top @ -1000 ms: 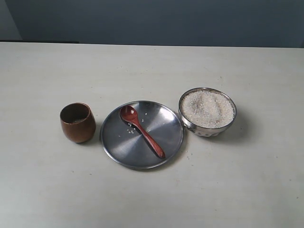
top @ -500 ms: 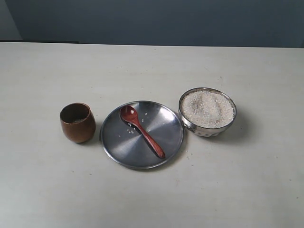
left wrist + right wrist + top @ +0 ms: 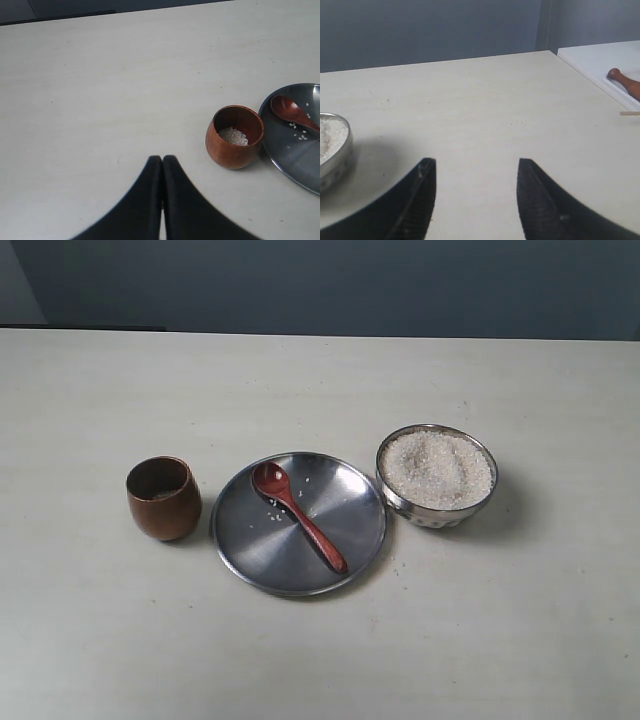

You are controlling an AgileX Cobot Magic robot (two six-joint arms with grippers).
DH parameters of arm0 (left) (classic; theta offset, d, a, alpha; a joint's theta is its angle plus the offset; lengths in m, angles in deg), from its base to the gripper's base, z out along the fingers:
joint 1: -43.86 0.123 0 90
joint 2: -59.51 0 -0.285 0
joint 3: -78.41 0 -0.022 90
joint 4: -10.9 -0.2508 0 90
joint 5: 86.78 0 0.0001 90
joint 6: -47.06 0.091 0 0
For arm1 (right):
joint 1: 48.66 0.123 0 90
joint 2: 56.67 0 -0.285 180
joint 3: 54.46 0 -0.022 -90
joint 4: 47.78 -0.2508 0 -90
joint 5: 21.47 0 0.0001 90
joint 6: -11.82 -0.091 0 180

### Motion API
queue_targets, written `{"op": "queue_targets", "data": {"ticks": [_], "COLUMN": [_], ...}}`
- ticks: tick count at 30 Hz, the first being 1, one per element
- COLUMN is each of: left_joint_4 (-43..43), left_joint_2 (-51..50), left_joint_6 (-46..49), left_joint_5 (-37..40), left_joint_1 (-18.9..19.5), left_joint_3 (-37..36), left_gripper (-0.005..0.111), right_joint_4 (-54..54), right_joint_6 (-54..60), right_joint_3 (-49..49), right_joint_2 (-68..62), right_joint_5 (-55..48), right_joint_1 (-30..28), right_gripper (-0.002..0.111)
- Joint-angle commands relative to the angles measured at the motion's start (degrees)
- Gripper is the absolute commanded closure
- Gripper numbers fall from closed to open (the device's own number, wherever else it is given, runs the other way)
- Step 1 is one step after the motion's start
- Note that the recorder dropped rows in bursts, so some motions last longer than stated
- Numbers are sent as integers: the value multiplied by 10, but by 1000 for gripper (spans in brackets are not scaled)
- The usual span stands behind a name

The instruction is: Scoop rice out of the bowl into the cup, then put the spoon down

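Observation:
The steel bowl (image 3: 437, 476) holds a mound of white rice (image 3: 437, 468) at the right of the exterior view; its edge (image 3: 335, 150) shows in the right wrist view. The brown wooden cup (image 3: 163, 498) stands at the left with a little rice inside (image 3: 233, 136). The reddish wooden spoon (image 3: 297, 514) lies on the flat steel plate (image 3: 340, 490) between them, with a few loose grains beside it. Neither gripper appears in the exterior view. My left gripper (image 3: 162, 159) is shut and empty, away from the cup (image 3: 234, 136). My right gripper (image 3: 476, 162) is open and empty beside the bowl.
A white board (image 3: 600, 62) with a brown wooden object (image 3: 626, 83) lies beyond the table's edge in the right wrist view. A dark wall backs the pale table (image 3: 320, 660). A few stray grains lie on the table near the plate's right rim.

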Motion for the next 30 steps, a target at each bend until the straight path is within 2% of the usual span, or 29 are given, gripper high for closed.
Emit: {"op": "queue_targets", "data": {"ticks": [1,23,30], "left_joint_4": [-4,-4,-4], "left_joint_2": [-2,-2,-2], "left_joint_6": [0,0,0], "left_joint_5": [-8,-8,-8], "left_joint_1": [-2,-2,-2], "left_joint_3": [4,4,4], "left_gripper": [106,106,106], "right_joint_4": [6,-1,-2], "right_joint_6": [0,0,0], "right_joint_3": [3,3,3], "right_joint_2": [2,2,2], "right_joint_5": [1,0,1], "right_joint_1": [-3,-3,19], "right_gripper": [59,59,59]}}
